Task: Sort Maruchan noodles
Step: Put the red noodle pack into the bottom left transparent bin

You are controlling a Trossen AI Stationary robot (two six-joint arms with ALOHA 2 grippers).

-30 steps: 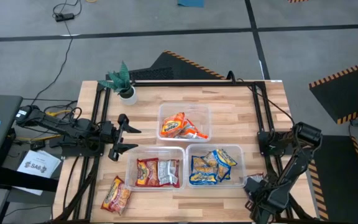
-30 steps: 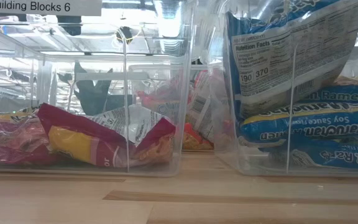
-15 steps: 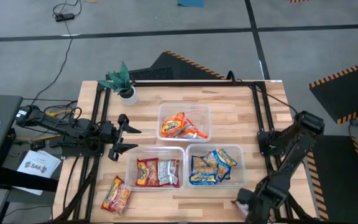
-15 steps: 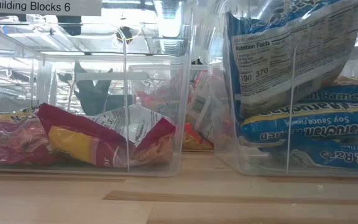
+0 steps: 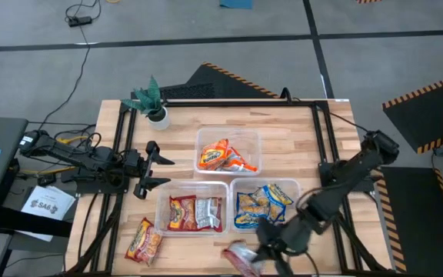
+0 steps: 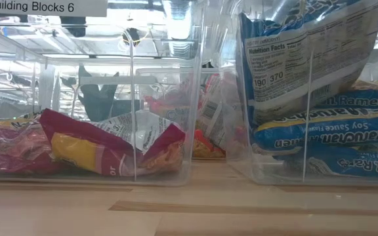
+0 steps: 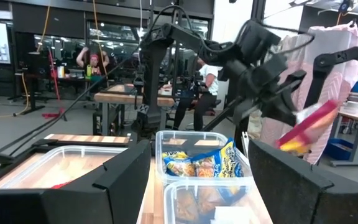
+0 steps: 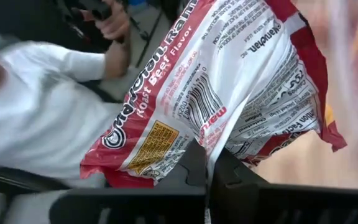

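Wooden table point(image 5: 183, 138) on a black frame, grey floor all round, workshop beyond.

Three clear tubs mid-table: orange packets in far tub point(image 5: 228, 151); red and silvery-white in near-left tub point(image 5: 191, 208); yellow-and-blue in near-right tub point(image 5: 265, 204). Small potted plant point(image 5: 153, 101) at far-left corner.

Right arm stretched across the near edge, right pincer point(image 5: 261, 248) clenched on a red roast-beef packet point(image 5: 239, 258), carried clear of the table just below the near-right tub. Right wrist view: packet point(image 8: 229, 81) pinched at one edge, body hanging free.

Left arm parked at left edge, left pincer point(image 5: 149, 171) released, holding nothing.

One more red packet point(image 5: 144, 241) loose on the table by the near-left corner, outside the tubs.

Step in hand, as judged: deliver held packet to the near-left tub with the other reds. Advice: lift above the rim before crossing; centre over the tub; lower before letting go, since an edge-held crinkly packet swings and may snag the wall or drape over it. Avoid brushing the loose packet.

Hard to make out: held packet blurred in high view; pincer tips hidden behind packet in right wrist view; low view shows only tub walls and contents, neither arm. Exact count of packets per tub not readable.
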